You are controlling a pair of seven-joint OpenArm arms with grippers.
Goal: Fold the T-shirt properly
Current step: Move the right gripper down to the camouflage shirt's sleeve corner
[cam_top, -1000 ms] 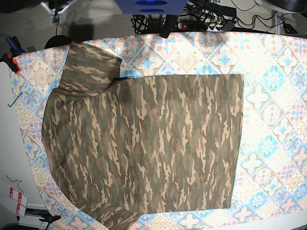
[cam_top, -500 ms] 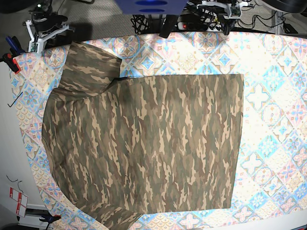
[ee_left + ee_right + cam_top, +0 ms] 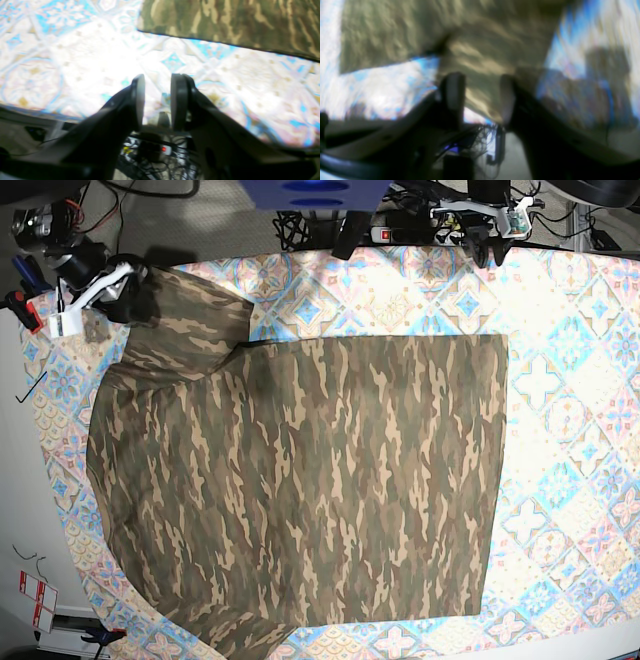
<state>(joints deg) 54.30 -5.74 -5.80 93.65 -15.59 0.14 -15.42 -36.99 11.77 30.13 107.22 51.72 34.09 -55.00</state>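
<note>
Opening approach: camouflage-print cloth T-shirt (image 3: 300, 490) lies spread flat on the pastel-tiled tabletop (image 3: 570, 430), right end effector (image 3: 477, 97) and left end effector (image 3: 157, 100) both parted, empty, needing sleeve and hem grips next.
</note>
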